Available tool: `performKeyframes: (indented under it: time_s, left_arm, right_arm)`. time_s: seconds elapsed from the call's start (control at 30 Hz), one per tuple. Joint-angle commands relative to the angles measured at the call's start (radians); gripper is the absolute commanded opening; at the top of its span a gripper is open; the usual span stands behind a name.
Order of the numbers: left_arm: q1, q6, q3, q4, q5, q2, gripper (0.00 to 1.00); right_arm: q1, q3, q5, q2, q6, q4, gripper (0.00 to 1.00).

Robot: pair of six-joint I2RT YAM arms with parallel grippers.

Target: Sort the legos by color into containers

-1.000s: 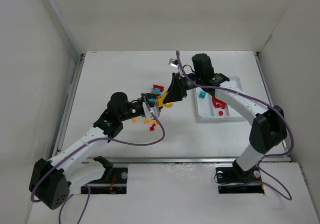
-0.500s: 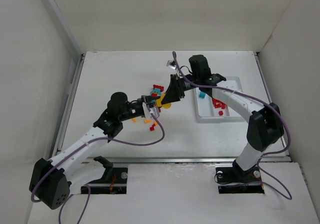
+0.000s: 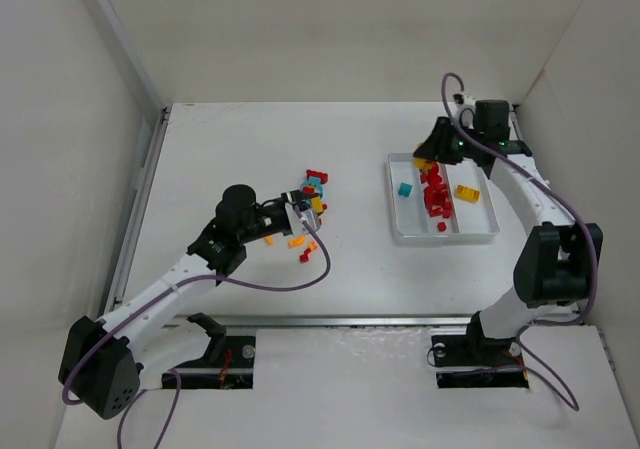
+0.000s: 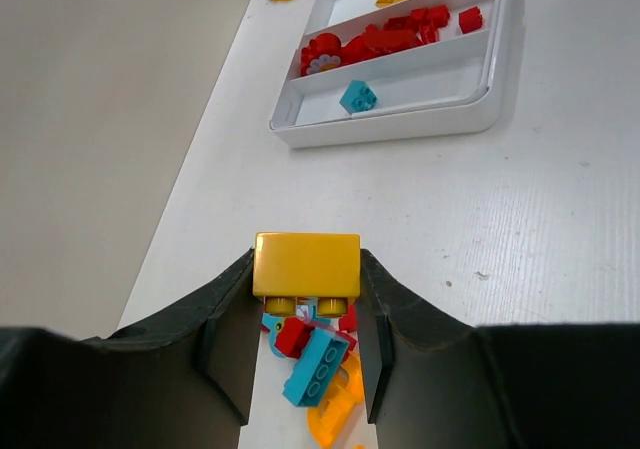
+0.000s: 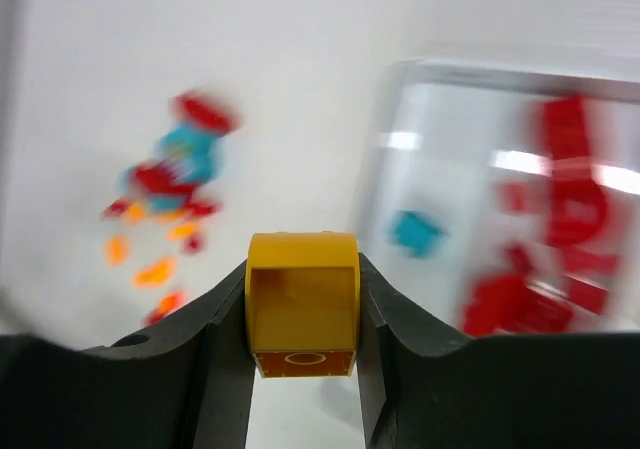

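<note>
My left gripper (image 3: 306,213) (image 4: 306,269) is shut on a yellow brick (image 4: 306,264) high above the loose legos (image 3: 312,183), a heap of red, teal and orange pieces (image 4: 318,364). My right gripper (image 3: 428,153) (image 5: 302,309) is shut on a hollow yellow piece (image 5: 302,304) above the far left corner of the white tray (image 3: 446,237). The tray's left container holds a teal piece (image 3: 405,189), the middle one red pieces (image 3: 434,195), the right one a yellow piece (image 3: 467,193). The right wrist view is blurred.
Orange and red pieces (image 3: 298,241) lie scattered on the table in front of the heap. White walls enclose the table on three sides. The tray (image 4: 400,129) sits to the right of the heap, near the right wall.
My right arm swung from the heap over to the tray's far side, carrying the yellow piece. My left gripper closed on the yellow brick high above the heap.
</note>
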Motion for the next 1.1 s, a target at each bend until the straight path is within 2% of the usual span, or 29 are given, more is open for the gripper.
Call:
performKeyframes:
  time_s: [0.0,0.07,0.13,0.17,0.27,0.33,0.43,0.53,0.63,0.7,0.73,0.77,0.8,0.83,0.93,0.97,1.0,1.07]
  left_arm:
    - [-0.004,-0.048,-0.011,0.045,-0.013,-0.024,0.00]
    - [-0.004,-0.060,-0.011,0.059,-0.013,-0.024,0.00]
    - [-0.004,-0.069,-0.011,0.069,-0.013,-0.024,0.00]
    - [-0.004,-0.069,-0.011,0.069,-0.013,-0.024,0.00]
    - [-0.004,-0.069,-0.021,0.069,-0.013,-0.024,0.00]
    - [-0.004,-0.069,-0.021,0.069,-0.013,-0.033,0.00]
    - [-0.004,-0.069,-0.021,0.058,-0.022,-0.044,0.00]
    - [-0.004,-0.069,-0.021,0.049,-0.022,-0.044,0.00]
    - [-0.004,-0.060,-0.021,0.049,-0.022,-0.044,0.00]
    - [-0.004,-0.051,-0.021,0.059,-0.002,-0.044,0.00]
    - [-0.004,-0.042,-0.021,0.068,-0.002,-0.044,0.00]
    - [-0.004,-0.033,-0.021,0.087,-0.002,-0.044,0.00]
    - [-0.004,-0.019,-0.021,0.087,0.007,-0.035,0.00]
    - [-0.004,0.001,-0.021,0.101,0.007,-0.035,0.00]
    - [-0.004,0.067,-0.021,0.113,0.007,-0.024,0.00]
    - [-0.004,0.067,-0.021,0.122,-0.002,-0.015,0.00]
    - [-0.004,0.067,-0.021,0.122,-0.002,-0.015,0.00]
    - [-0.004,0.076,-0.012,0.122,-0.002,-0.015,0.00]
  right_arm:
    - [-0.017,-0.003,0.432,-0.070,0.011,-0.077,0.00]
    - [-0.031,-0.003,0.626,-0.030,-0.015,-0.051,0.01]
    - [-0.042,0.028,0.829,0.024,-0.048,-0.060,0.13]
    - [-0.051,0.081,0.859,0.057,-0.065,-0.086,0.13]
    - [-0.062,0.164,0.899,0.188,-0.123,-0.137,0.18]
    - [-0.072,0.233,0.908,0.260,-0.133,-0.159,0.34]
    - [-0.072,0.299,0.939,0.302,-0.143,-0.200,0.70]
    - [-0.072,0.325,0.948,0.303,-0.143,-0.220,0.84]
    - [-0.053,0.336,0.924,0.265,-0.153,-0.244,0.92]
    - [-0.005,0.318,0.890,0.179,-0.194,-0.235,0.94]
    - [0.071,0.301,0.810,0.141,-0.214,-0.214,0.94]
    - [0.114,0.263,0.741,0.063,-0.238,-0.199,1.00]
    - [0.156,0.244,0.650,0.026,-0.280,-0.185,1.00]
    - [0.191,0.228,0.400,-0.003,-0.291,-0.173,1.00]
    - [0.279,0.123,-0.063,-0.077,-0.234,-0.021,1.00]
    - [0.314,0.088,-0.257,-0.077,-0.175,0.140,1.00]
    - [0.329,0.042,-0.321,-0.068,-0.116,0.206,1.00]
    - [0.378,0.086,-0.418,0.008,-0.052,0.228,1.00]
